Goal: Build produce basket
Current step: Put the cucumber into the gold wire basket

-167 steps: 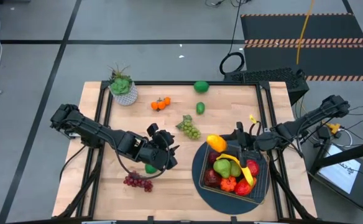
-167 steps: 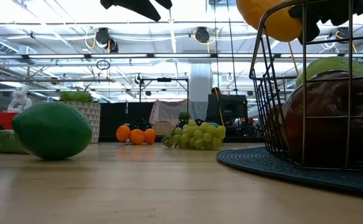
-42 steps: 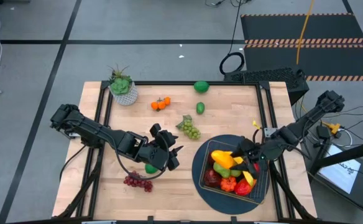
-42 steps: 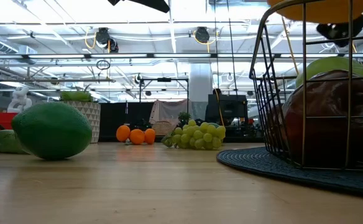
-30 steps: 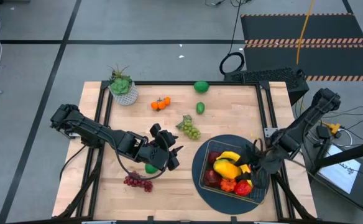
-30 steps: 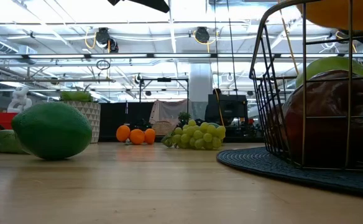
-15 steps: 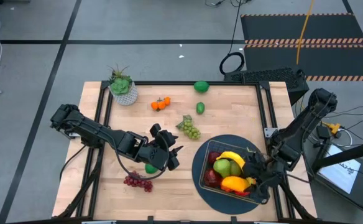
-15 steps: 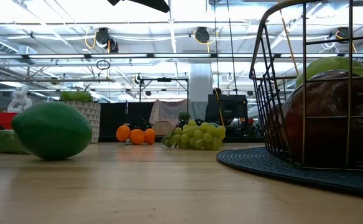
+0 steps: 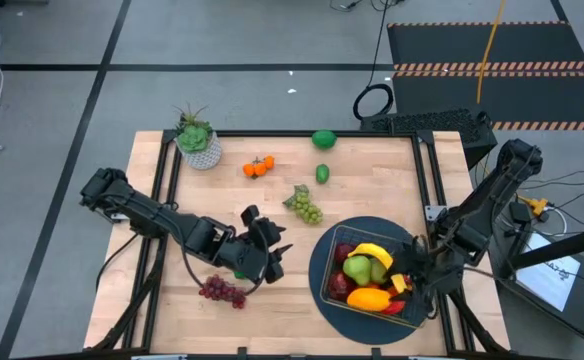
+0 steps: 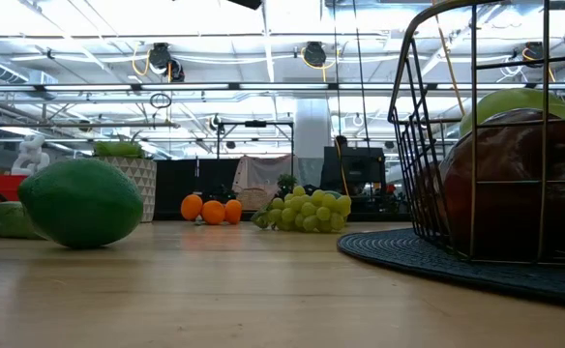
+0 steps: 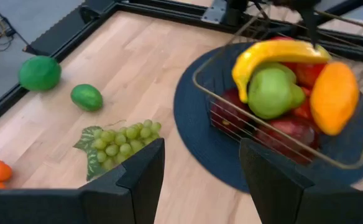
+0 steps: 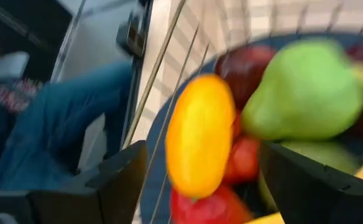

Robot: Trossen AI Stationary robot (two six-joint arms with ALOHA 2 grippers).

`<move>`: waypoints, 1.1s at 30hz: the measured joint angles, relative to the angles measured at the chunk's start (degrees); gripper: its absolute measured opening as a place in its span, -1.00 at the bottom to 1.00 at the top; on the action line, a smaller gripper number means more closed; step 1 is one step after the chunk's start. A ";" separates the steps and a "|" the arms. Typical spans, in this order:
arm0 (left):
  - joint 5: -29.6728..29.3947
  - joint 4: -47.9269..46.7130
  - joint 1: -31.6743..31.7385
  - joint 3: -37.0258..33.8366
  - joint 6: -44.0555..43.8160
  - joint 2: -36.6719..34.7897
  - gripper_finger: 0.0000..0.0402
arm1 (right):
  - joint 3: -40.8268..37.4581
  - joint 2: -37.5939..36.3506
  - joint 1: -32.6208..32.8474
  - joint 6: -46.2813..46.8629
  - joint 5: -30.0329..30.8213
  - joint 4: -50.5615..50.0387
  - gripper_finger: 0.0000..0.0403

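Here the pale wooden table [image 9: 272,210] sits in a dark frame on a grey floor crossed by black tape lines, with a black mat edged in orange stripes beyond its far right corner. The low view looks across the boards into a bright hall of white ceiling trusses, hanging lamps and dark equipment racks.

The basket [image 9: 330,262] stands on a round dark blue mat [image 9: 317,268] at the near right of the table, holding a yellow banana [image 9: 375,253], a green pear [image 9: 358,269], dark red apples [image 9: 338,285] and an orange oval fruit [image 9: 372,298] lying on top of the pile. The right gripper [image 9: 415,280] hangs just beside that fruit at the basket's right edge; its fingers stand apart on either side of it, not touching, and carry nothing.

The left gripper [image 9: 272,254] hovers over the near middle of the table, fingers parted and bare, with a green lime under the arm and purple grapes [image 9: 223,291] just beside it.

Farther back lie green grapes [image 9: 304,207], a small lime [image 9: 322,174], a larger lime [image 9: 323,139], oranges [image 9: 258,166] and a potted plant [image 9: 198,141]
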 joint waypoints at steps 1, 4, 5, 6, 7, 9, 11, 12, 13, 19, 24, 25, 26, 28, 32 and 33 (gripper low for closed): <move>0.00 -0.32 -0.49 0.00 0.00 0.00 0.03 | 0.00 -0.81 0.00 -0.54 1.75 -0.10 0.46; -0.09 -1.47 -2.40 0.00 -0.86 0.00 0.03 | -0.02 -2.80 0.00 -3.09 7.11 0.49 0.41; -0.25 -1.60 -3.10 -0.20 -1.24 0.00 0.03 | -0.02 -3.25 0.00 -4.17 9.41 1.02 0.39; -0.39 -1.54 -3.77 -0.60 -1.60 0.00 0.03 | -0.02 -3.53 0.00 -5.14 11.79 1.49 0.38; -0.51 -1.56 -4.45 -1.12 -2.03 0.00 0.03 | -0.02 -3.67 0.00 -6.21 14.27 1.94 0.37; -1.44 -1.47 -5.99 -2.53 -2.62 0.00 0.03 | -0.02 -3.45 0.00 -8.44 18.85 3.09 0.35; -2.30 -0.85 -7.26 -4.36 -3.88 0.00 0.03 | -0.03 -2.69 -0.02 -10.61 22.49 5.05 0.33; -2.34 -0.62 -7.77 -5.40 -4.73 0.00 0.03 | -0.04 -2.15 -0.02 -11.80 23.76 6.33 0.32; -2.35 -0.72 -8.26 -6.33 -5.93 0.00 0.03 | -0.04 -1.50 -0.02 -12.96 24.44 7.79 0.31; -2.68 -0.67 -10.77 -9.96 -12.15 0.04 0.03 | -0.07 3.75 0.09 -22.41 27.08 20.36 0.21; -4.41 -0.59 -12.34 -11.83 -12.24 0.04 0.03 | -0.11 7.51 0.09 -30.47 27.05 27.70 0.09; -4.53 -0.61 -12.58 -12.20 -11.61 0.04 0.03 | -0.11 7.86 0.09 -31.17 27.05 28.59 0.06; -4.55 -0.62 -12.83 -12.58 -10.78 0.04 0.03 | -0.10 8.09 0.09 -31.38 27.06 28.96 0.04; -4.50 -1.74 -13.34 -13.16 -9.12 0.04 0.04 | -0.09 8.36 0.09 -31.45 27.05 29.00 0.00; -4.22 -9.25 -13.97 -13.22 -10.52 0.04 0.15 | -0.10 8.41 0.09 -31.38 27.05 29.01 -0.05; -3.38 -11.82 -13.84 -13.11 -11.43 0.04 0.19 | -0.10 8.41 0.09 -31.36 27.04 29.01 -0.06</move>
